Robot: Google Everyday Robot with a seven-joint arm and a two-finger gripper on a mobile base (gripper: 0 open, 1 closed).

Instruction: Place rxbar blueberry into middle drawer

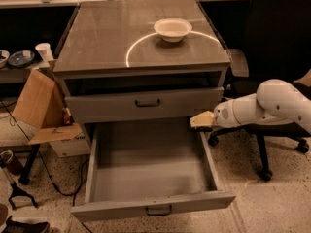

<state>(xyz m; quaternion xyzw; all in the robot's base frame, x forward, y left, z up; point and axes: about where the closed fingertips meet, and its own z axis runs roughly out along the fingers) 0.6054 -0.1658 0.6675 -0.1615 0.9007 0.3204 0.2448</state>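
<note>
The middle drawer [121, 208], the cabinet's lowest grey one, stands pulled far out, and I see nothing lying in it. My gripper [201, 121] reaches in from the right on a white arm [265, 107]. It hangs over the drawer's right rear corner, just below the closed drawer front above [146, 103]. The rxbar blueberry is held in my closed gripper. A cream-white bowl [172, 29] sits on the cabinet top.
A black office chair [277, 38] stands right of the cabinet, behind my arm. An open cardboard box [41, 108] sits at the left. Cables and a black stand lie on the speckled floor at the lower left.
</note>
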